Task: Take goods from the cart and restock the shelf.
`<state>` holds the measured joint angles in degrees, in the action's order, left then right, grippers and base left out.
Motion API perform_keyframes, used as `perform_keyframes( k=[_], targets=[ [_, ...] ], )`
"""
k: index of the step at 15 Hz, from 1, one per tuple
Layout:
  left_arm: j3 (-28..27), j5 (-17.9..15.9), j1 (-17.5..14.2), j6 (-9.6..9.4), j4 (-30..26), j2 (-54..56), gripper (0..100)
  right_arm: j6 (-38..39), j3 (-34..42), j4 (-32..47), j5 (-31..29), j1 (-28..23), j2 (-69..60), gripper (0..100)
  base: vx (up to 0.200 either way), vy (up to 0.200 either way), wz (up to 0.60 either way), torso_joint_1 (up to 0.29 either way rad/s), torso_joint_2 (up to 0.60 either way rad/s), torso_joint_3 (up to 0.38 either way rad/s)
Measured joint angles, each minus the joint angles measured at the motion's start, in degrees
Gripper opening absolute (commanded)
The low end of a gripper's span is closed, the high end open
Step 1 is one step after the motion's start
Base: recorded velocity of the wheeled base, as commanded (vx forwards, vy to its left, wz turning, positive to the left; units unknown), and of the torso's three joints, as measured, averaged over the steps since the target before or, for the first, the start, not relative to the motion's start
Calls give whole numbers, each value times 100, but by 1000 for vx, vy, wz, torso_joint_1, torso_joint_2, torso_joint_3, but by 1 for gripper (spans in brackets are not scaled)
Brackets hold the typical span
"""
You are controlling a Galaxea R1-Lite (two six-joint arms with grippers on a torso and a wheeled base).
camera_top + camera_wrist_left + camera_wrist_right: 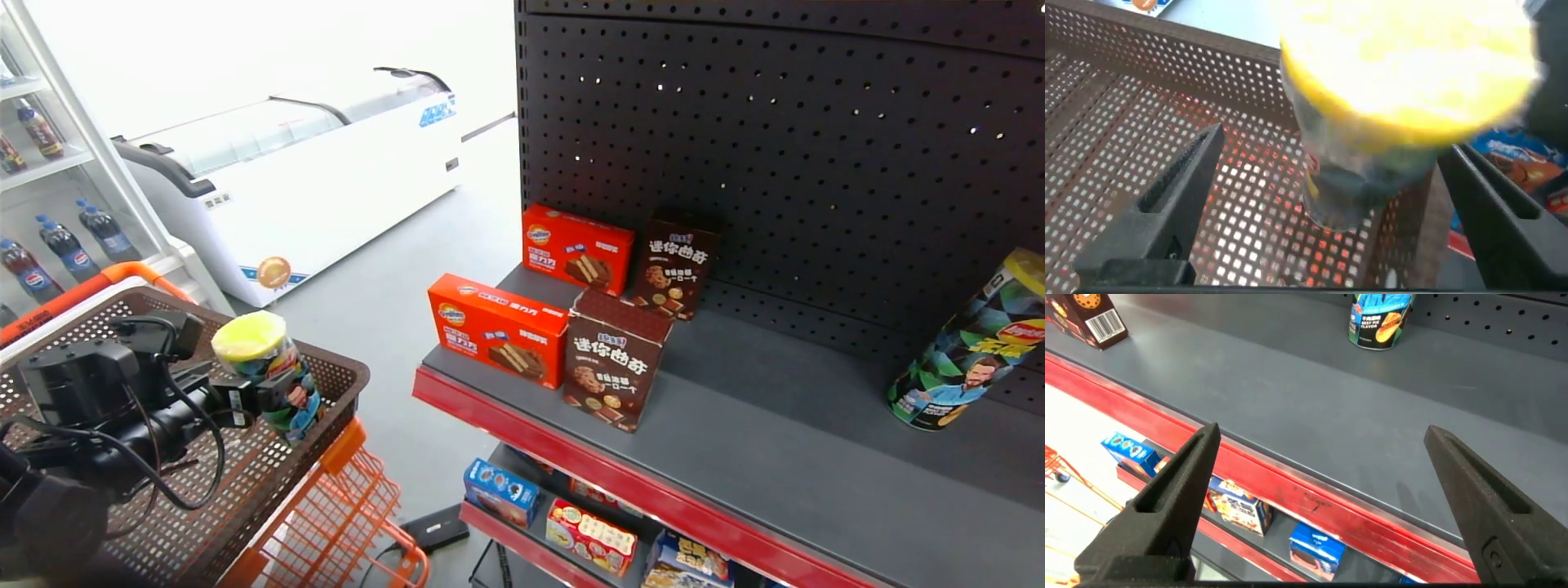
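Note:
A chip can with a yellow lid [269, 377] stands upright in the brown mesh cart basket [347, 371], near its corner closest to the shelf. My left gripper [263, 394] is open, one finger on each side of the can. In the left wrist view the can [1368, 139] sits between the left gripper [1333, 140] fingertips, with mesh [1118, 106] showing in the gap beside one finger. My right gripper [1321, 431] is open and empty in front of the grey shelf [1315, 400]. A matching can [971, 351] stands at the shelf's back right, also the can [1378, 317] in the right wrist view.
Two red boxes [498, 331] [578, 249] and two brown boxes [614, 359] [678, 265] fill the shelf's left end, leaving bare shelf [767, 425] between them and the can. The black pegboard [775, 131] backs the shelf. Lower shelves hold boxes [502, 490]. A white chest freezer [310, 180] stands behind the cart.

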<state>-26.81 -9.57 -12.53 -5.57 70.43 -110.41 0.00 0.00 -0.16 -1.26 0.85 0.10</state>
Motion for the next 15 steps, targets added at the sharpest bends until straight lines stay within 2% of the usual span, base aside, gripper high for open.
perform_keyframes(
  k=[4,7,14,15],
  targets=[
    [-511,0,-6,-6,13,-478,100,0,0,0,-5,0,0,100,0,0,0,0,0,0],
    [-889,0,113,-4,11,-712,100,0,0,0,-5,2,0,100,0,0,0,0,0,0],
    [-1224,-9,441,-17,2,-1090,100,0,0,0,0,0,0,100,0,0,0,0,0,0],
    [-1307,-9,482,-22,2,-1150,0,0,0,0,0,2,0,100,0,0,0,0,0,0]
  ],
)
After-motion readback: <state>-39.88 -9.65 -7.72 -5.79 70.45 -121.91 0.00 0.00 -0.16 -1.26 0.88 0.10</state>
